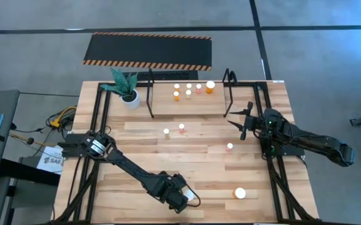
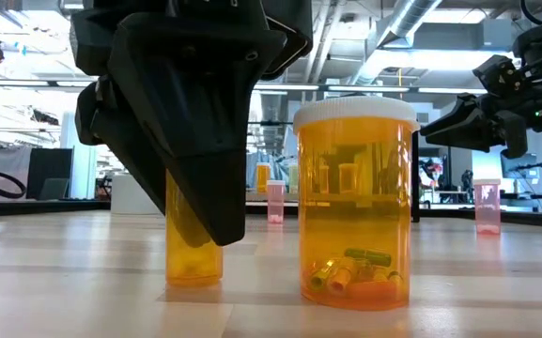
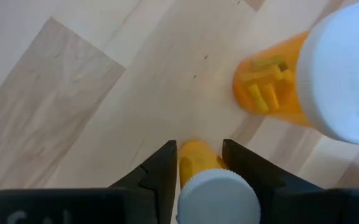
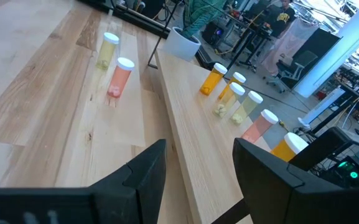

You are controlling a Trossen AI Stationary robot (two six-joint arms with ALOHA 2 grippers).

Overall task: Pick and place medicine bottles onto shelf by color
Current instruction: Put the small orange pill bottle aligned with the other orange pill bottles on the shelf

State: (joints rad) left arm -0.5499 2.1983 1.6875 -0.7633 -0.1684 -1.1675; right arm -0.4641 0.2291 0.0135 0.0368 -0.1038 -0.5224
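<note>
Lab: exposed ceiling ducts (image 2: pixel 421 19), monitors (image 2: pixel 50 174)

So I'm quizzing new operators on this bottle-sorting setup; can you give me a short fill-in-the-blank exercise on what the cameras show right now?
1. The left gripper is around a small ____ pill bottle with a white cap.
2. Beside it stands a larger orange bottle holding loose ____.
3. The right gripper, holding nothing, is ____.
4. The green plant in a white pot stands at the black tube shelf's ____ end.

Missing words: orange; capsules; open; left
</note>
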